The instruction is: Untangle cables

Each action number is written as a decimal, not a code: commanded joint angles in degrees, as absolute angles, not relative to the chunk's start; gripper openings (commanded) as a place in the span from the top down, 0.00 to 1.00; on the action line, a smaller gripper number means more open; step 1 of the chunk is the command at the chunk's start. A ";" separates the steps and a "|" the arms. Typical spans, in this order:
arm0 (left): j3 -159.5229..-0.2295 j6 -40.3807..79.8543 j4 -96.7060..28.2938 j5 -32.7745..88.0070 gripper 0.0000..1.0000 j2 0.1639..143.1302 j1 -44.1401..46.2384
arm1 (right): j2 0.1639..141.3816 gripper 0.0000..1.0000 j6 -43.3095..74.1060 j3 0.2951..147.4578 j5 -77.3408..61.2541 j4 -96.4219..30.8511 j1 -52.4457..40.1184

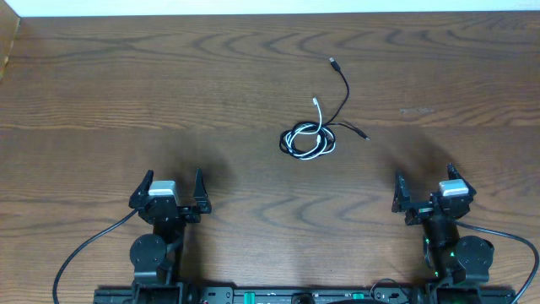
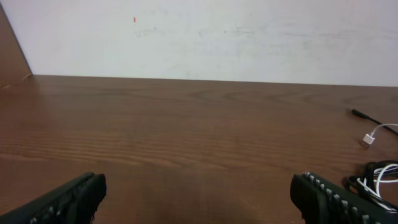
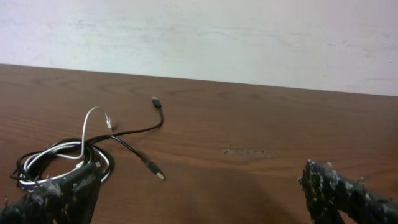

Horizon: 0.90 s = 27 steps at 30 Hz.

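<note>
The cables [image 1: 308, 139] lie in a small knot of black and white loops on the brown table, right of centre. One black end [image 1: 334, 61] stretches away toward the far edge; a white plug [image 1: 315, 100] and a short black plug [image 1: 364, 135] stick out of the knot. My left gripper [image 1: 175, 174] is open near the front edge, well left of the knot, which shows at the right edge of its wrist view as cables [image 2: 376, 177]. My right gripper [image 1: 424, 176] is open at the front right. In its wrist view the cables [image 3: 62, 155] lie ahead to the left, and nothing is between its fingers.
A white wall [image 3: 199, 37] rises behind the table's far edge. A raised wooden side [image 1: 8, 42] borders the far left corner. Thick black arm wires [image 1: 84, 253] [image 1: 506, 236] trail from both grippers at the front.
</note>
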State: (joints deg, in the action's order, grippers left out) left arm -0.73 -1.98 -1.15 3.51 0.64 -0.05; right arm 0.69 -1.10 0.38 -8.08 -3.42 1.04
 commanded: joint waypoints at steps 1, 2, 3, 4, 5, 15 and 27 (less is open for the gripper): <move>-0.23 -2.96 -3.84 3.44 0.01 0.30 -0.14 | 0.38 0.01 -1.34 0.32 -8.01 -3.66 0.60; -0.23 -2.96 -3.84 3.42 0.00 0.30 -0.14 | 0.38 0.01 -1.37 0.32 -8.01 -3.66 0.60; -0.23 -2.96 -3.84 3.44 0.01 0.30 -0.14 | 0.38 0.01 -1.34 0.32 -8.03 -3.66 0.60; -0.23 -2.96 -3.84 3.42 0.00 0.30 -0.14 | 0.38 0.01 -1.34 0.32 -8.01 -3.66 0.60; -0.23 -2.96 -3.84 3.42 0.01 0.30 -0.14 | 0.38 0.01 -1.34 0.32 -8.01 -3.66 0.60; -0.23 -2.98 -3.86 2.55 0.01 0.30 -0.16 | 0.38 0.01 -1.37 0.32 -8.01 -2.72 0.60; -0.23 -2.98 -3.86 2.35 0.01 0.30 -0.14 | 0.38 0.01 -1.39 0.32 -7.64 -2.00 0.60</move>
State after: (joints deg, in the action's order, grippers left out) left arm -0.73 -1.98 -1.17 3.09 0.62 -0.05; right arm 0.69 -1.13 0.38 -8.08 -1.72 1.04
